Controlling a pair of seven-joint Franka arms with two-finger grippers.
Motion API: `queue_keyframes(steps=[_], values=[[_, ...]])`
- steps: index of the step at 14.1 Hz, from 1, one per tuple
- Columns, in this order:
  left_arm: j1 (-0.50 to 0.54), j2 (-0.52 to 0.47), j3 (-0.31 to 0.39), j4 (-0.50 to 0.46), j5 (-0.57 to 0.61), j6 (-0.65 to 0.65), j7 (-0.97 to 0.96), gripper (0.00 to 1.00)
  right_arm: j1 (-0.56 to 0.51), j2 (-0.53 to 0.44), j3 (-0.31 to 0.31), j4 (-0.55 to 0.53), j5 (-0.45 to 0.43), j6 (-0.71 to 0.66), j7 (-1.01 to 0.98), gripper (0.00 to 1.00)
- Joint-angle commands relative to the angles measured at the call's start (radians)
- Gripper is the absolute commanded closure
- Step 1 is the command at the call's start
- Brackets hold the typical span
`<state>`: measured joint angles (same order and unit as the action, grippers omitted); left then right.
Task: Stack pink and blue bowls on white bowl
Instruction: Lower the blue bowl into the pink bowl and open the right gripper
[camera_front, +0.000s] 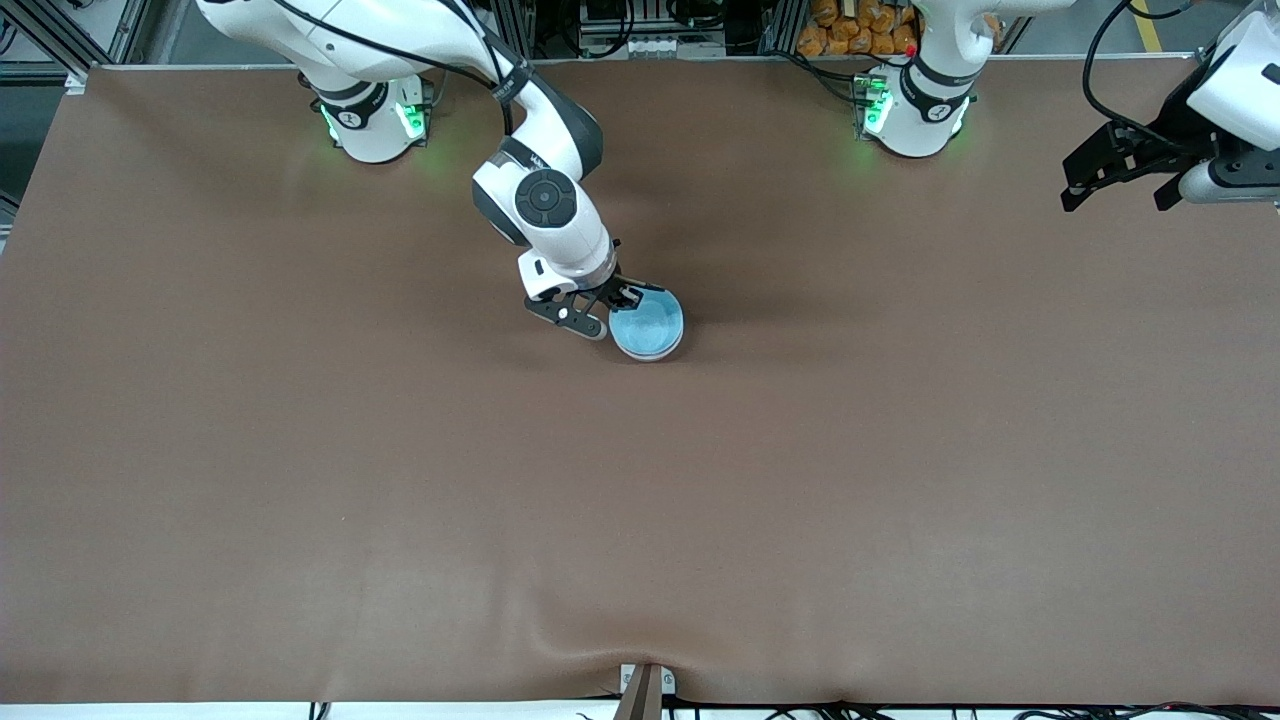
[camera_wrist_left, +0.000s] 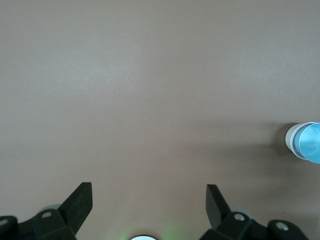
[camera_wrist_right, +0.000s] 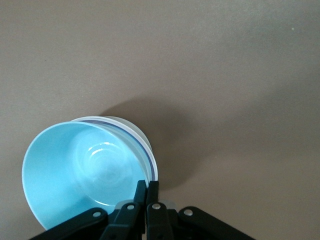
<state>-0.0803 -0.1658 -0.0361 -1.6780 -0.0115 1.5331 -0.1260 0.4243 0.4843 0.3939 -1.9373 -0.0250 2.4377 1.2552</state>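
Observation:
The light blue bowl (camera_front: 646, 324) sits tilted in the white bowl (camera_front: 650, 354) near the table's middle. My right gripper (camera_front: 625, 297) is shut on the blue bowl's rim. In the right wrist view its fingers (camera_wrist_right: 148, 187) pinch the rim of the blue bowl (camera_wrist_right: 75, 167), and the white bowl's rim (camera_wrist_right: 132, 127) shows round it. Only a thin darker edge shows between them, so I cannot tell the pink bowl. My left gripper (camera_front: 1120, 195) waits open and empty in the air over the left arm's end of the table. Its wrist view (camera_wrist_left: 148, 189) shows the stack (camera_wrist_left: 310, 142) far off.
The brown table cover (camera_front: 640, 520) is bare around the stack. A small bracket (camera_front: 642, 690) sits at the table edge nearest the front camera. The arm bases stand along the farthest edge.

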Motion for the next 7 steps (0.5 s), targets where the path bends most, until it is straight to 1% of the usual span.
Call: queue_keyframes(steps=[1,2,5,7], values=[[0.002,-0.006,0.001,-0.003,-0.022,0.010,-0.001,0.00,-0.002,0.007,-0.004,0.009,-0.032,0.007,0.056,0.18],[0.002,-0.006,0.001,-0.003,-0.022,0.013,-0.001,0.00,-0.004,0.007,-0.004,0.023,-0.033,0.004,0.073,0.00],[0.002,-0.005,0.001,-0.005,-0.022,0.015,-0.001,0.00,-0.028,0.005,-0.006,0.093,-0.033,-0.038,0.072,0.00],[0.001,-0.001,0.001,-0.005,-0.022,0.015,-0.001,0.00,-0.064,0.007,-0.007,0.196,-0.033,-0.139,0.069,0.00]])
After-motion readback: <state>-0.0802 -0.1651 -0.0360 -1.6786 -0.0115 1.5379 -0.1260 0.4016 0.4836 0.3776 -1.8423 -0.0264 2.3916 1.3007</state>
